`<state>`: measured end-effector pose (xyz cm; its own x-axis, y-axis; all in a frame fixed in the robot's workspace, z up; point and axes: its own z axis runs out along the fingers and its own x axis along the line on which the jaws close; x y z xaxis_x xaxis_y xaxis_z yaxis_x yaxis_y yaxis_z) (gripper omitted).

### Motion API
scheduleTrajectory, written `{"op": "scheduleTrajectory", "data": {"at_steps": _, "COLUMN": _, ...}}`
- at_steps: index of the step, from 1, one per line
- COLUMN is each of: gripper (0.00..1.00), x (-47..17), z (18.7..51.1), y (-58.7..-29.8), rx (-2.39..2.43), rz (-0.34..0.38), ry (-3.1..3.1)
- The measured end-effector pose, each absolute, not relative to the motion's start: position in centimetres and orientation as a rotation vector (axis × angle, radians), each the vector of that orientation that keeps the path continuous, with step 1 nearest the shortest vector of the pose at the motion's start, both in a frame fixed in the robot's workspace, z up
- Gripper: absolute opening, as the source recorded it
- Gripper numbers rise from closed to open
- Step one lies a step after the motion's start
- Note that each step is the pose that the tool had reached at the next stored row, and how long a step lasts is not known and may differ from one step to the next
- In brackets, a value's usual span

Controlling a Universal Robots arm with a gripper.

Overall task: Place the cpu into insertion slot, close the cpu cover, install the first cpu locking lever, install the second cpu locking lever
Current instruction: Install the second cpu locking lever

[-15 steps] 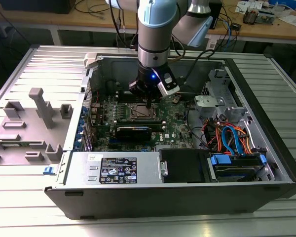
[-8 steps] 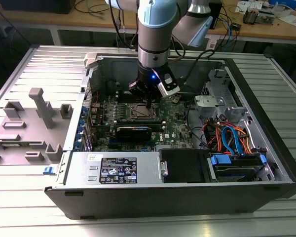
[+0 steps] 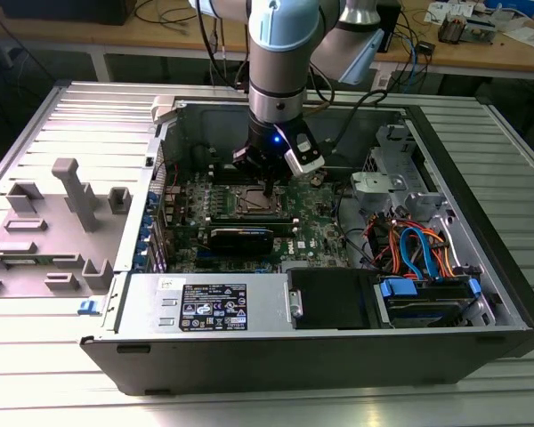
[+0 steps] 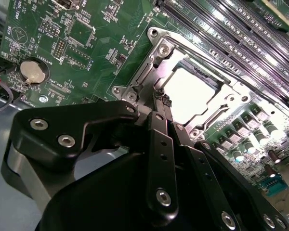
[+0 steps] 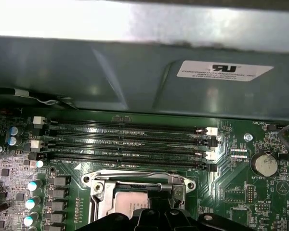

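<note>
The cpu (image 4: 190,96) lies flat in the insertion slot (image 3: 249,203), its silvery top showing through the window of the cpu cover (image 4: 172,57). The cover lies down flat over the chip. A thin locking lever (image 4: 221,60) runs along the socket's side nearest the memory slots. My gripper (image 4: 160,98) is shut, its black fingertips pressed together at the socket's edge beside the cpu, with nothing visibly between them. In the exterior view the gripper (image 3: 269,189) hangs straight above the socket inside the open computer case. In the first wrist view the cpu (image 5: 130,202) sits under the cover (image 5: 135,185).
Several long black memory slots (image 5: 125,144) run beside the socket. A coin battery (image 4: 33,70) sits on the green board. A black graphics card (image 3: 240,238), the power supply (image 3: 205,302) and a bundle of cables (image 3: 418,249) crowd the case. A grey fixture (image 3: 53,213) lies outside.
</note>
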<state>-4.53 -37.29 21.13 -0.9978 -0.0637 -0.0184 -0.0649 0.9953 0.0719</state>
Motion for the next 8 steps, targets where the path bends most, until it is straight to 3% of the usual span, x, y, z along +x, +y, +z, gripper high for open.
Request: {"op": "scheduleTrajectory", "data": {"at_steps": 8, "gripper": 0.11, "x": -4.53, "z": 21.13, "y": -37.46, "rx": -0.101, "rz": 0.113, "ry": 3.122}}
